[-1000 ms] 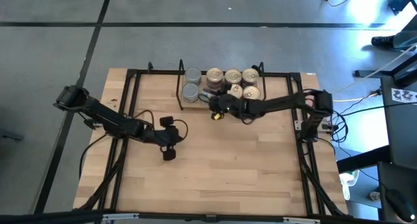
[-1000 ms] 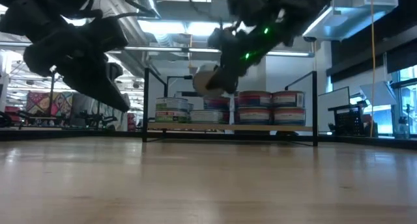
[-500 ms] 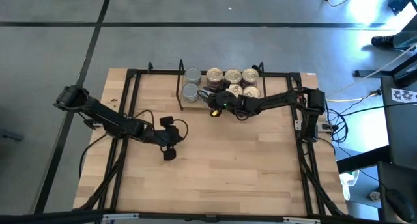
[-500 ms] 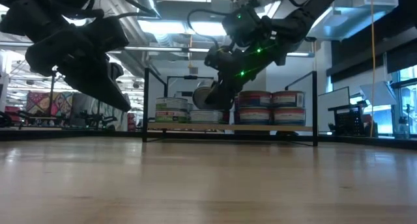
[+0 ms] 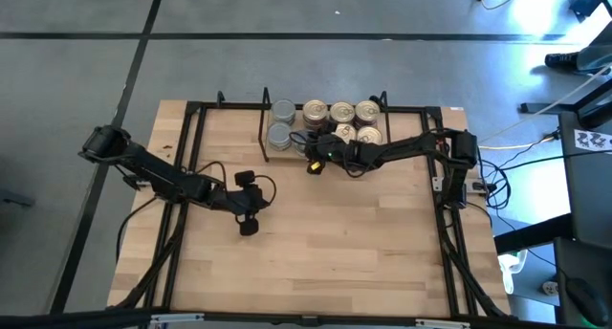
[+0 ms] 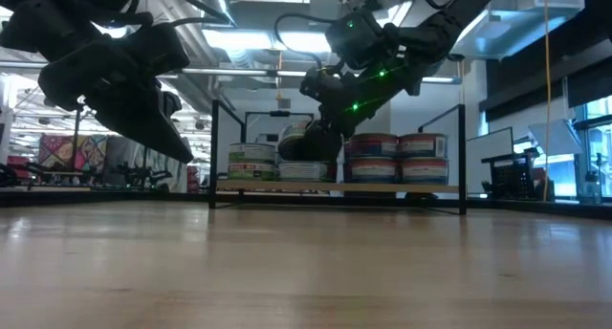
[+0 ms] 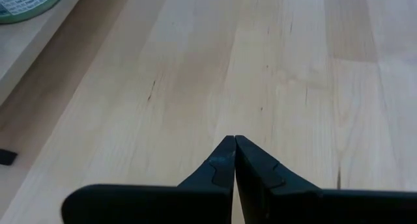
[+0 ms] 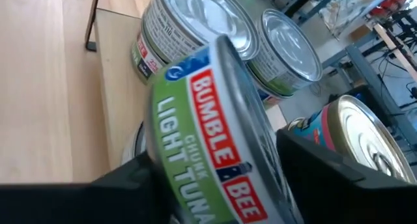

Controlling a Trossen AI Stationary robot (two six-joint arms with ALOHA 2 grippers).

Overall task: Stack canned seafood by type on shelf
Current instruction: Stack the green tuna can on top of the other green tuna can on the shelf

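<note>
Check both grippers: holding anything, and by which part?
Left gripper: shut, empty. Right gripper: a tuna can sits tilted in it, taken across its flat ends; whether it is gripped or let go cannot be told.

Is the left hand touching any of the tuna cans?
Apart. The high view shows the left hand out on the bare tabletop, well clear of the cans on the shelf.

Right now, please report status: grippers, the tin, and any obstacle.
Left gripper shut, idle over table. Right gripper at shelf, tuna tin tilted between its fingers. Neighbouring tins close by.
</note>
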